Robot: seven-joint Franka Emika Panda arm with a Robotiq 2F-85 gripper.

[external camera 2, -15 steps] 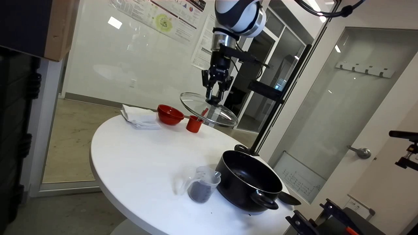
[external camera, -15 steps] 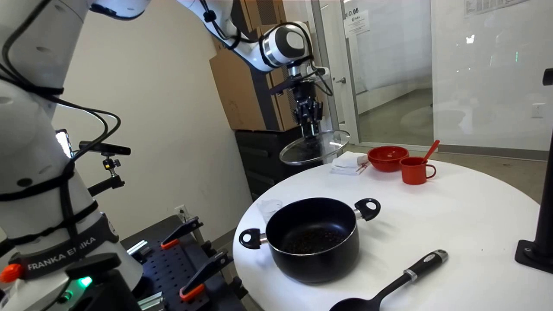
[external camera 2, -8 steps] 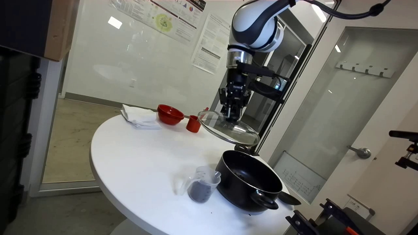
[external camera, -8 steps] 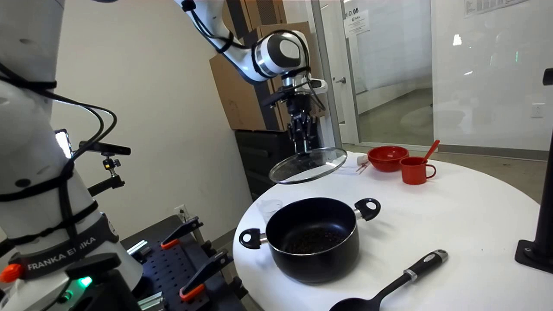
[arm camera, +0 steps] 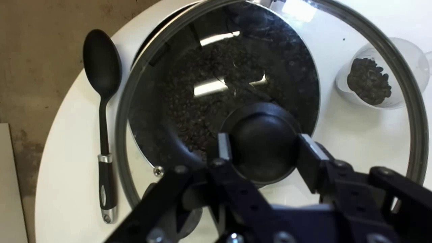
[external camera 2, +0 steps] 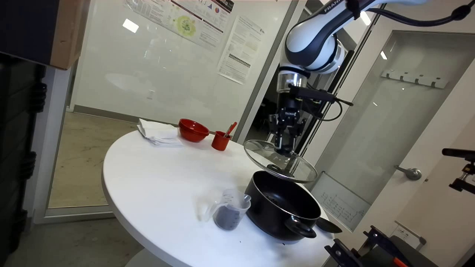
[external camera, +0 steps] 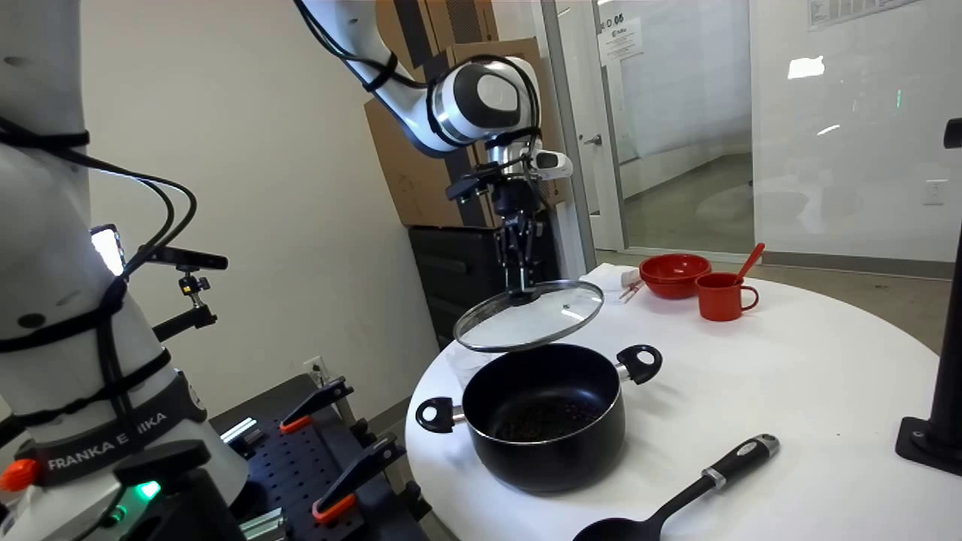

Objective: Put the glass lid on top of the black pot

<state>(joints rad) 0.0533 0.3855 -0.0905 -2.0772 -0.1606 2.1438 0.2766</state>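
Observation:
My gripper (external camera: 521, 291) is shut on the dark centre knob (arm camera: 263, 145) of the glass lid (external camera: 541, 319), with one finger on each side of it. The gripper (external camera 2: 285, 146) and the see-through lid (external camera 2: 265, 152) also show in the other exterior camera's picture. The lid hangs in the air, a little tilted, above the far part of the black pot (external camera: 556, 466). A gap shows between lid and pot rim. In the wrist view the metal rim (arm camera: 418, 128) reaches past the pot on the measuring cup's side. The pot (external camera 2: 265, 218) is uncovered, with dark beans inside.
A clear measuring cup (external camera 2: 230, 213) with dark beans stands close beside the pot. A black spoon (arm camera: 103, 64) lies on the pot's other side. Red bowls (external camera: 673, 282), a red mug (external camera: 720, 300) and a white cloth (external camera 2: 159, 133) stand farther back on the round white table (external camera 2: 159, 193).
My gripper has come down and across toward the pot, carrying the lid by its knob. The lid has gone from high behind the pot to just above its far rim. The pot has not moved.

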